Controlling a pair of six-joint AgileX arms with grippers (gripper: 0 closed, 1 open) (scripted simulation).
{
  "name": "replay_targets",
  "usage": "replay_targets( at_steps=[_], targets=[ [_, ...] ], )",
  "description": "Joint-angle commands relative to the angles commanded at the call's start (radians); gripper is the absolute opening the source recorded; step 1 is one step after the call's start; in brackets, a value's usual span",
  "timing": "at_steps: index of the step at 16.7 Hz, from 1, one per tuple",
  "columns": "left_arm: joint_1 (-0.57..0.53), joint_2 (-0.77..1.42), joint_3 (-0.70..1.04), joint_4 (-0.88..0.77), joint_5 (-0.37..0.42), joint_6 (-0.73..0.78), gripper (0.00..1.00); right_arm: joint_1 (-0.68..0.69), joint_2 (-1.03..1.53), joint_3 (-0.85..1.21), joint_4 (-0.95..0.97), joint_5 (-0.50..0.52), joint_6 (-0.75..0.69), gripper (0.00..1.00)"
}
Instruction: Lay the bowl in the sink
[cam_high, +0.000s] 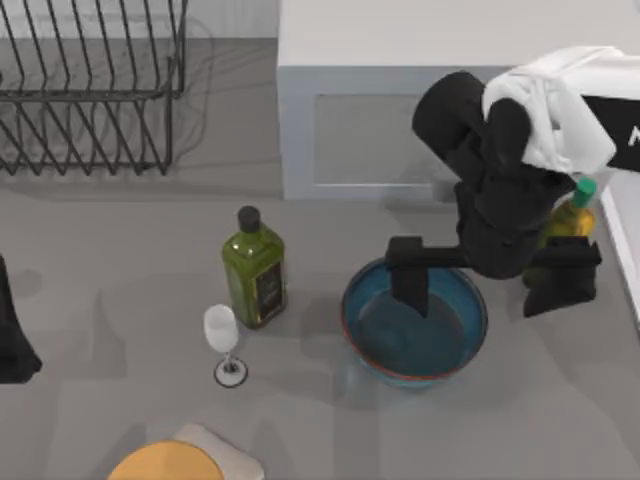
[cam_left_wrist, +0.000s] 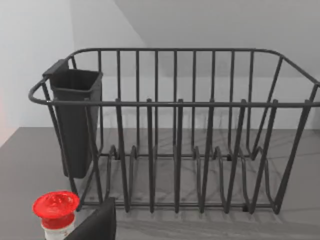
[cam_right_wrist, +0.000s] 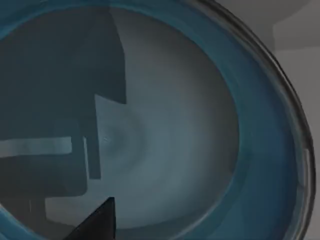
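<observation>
Bowl (cam_high: 415, 345): on table, centre-right, before the sink (cam_high: 370, 125). Right gripper (cam_high: 490, 275): spread wide, one finger inside bowl, holding nothing. Step: grasping rim. Next: close, lift. Left arm parked left.

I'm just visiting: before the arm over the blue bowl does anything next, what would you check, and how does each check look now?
1. Right pincer over the bowl: ok, one finger reaches inside the rim.
2. Firm grip on the rim: cannot tell.
3. Bowl upright on the table: ok.
4. Yellow bottle right beside the arm: not ok, close.
5. Green bottle and glass apart from the bowl: ok.
6. Left pincer parked at the table's left edge: ok.
</observation>
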Motion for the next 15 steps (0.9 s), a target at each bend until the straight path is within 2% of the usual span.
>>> replay_targets(
  at_steps=[4, 9, 15],
  targets=[
    [0.000, 0.000, 0.000, 0.000, 0.000, 0.000, 1.00, -0.025, 0.029, -0.083, 0.113, 0.001, -0.024, 1.00],
    [0.000, 0.000, 0.000, 0.000, 0.000, 0.000, 1.00, -0.033, 0.032, -0.090, 0.124, 0.001, -0.031, 1.00],
    [0.000, 0.000, 0.000, 0.000, 0.000, 0.000, 1.00, -0.033, 0.032, -0.090, 0.124, 0.001, -0.031, 0.55]
  ],
)
